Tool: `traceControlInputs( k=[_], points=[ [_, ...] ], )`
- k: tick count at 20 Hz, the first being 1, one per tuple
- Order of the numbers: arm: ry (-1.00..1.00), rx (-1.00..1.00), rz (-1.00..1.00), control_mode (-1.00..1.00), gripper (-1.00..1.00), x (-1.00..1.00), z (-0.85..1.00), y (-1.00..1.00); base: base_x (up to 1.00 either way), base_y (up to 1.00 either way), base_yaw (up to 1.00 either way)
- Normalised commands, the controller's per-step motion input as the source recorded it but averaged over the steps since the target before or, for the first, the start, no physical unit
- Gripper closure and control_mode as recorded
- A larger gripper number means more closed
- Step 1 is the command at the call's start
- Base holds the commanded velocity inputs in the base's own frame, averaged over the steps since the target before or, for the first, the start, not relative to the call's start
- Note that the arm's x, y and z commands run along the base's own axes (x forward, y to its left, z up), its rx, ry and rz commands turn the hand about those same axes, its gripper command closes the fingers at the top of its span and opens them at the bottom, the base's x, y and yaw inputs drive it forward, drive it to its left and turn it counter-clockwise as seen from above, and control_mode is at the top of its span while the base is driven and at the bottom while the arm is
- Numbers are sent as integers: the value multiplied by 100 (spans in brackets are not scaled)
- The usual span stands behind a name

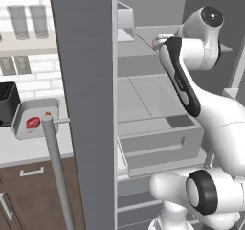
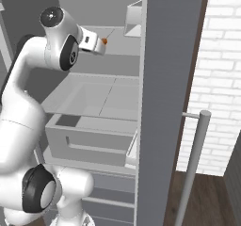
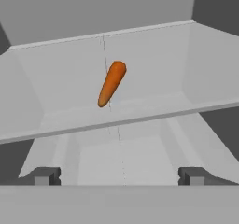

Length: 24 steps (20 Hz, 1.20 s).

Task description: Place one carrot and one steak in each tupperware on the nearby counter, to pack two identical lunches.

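The two-finger gripper point(image 3: 119, 175) stands with its jaws spread wide, holding nothing, inside the open grey refrigerator point(image 1: 158, 123). Beyond the fingertips, a small orange tapered carrot point(image 3: 111, 83) lies on a pale grey shelf point(image 3: 154, 78), apart from the gripper. Far left, on the pale countertop point(image 1: 28, 150), a shallow light-grey rectangular tupperware point(image 1: 21, 113) holds a red steak point(image 1: 32, 122); an orange speck beside it cannot be identified.

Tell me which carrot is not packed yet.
The carrot on the fridge shelf, ahead of the open gripper; the other carrot lies in the tupperware beside a steak.
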Motion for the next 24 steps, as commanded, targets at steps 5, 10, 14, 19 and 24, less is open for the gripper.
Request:
traceControlInputs(
  k=[5,10,14,19,24],
  points=[
    [9,0,0,-100,-100,34,0,0,0,0,0],
    [4,0,0,-100,-100,39,-6,0,0,0,0],
    [0,0,0,-100,-100,52,-24,1,0,0,0],
    [0,0,0,-100,-100,58,-27,2,0,0,0],
    [0,0,-1,-100,-100,53,-3,3,0,0,0]
  ],
)
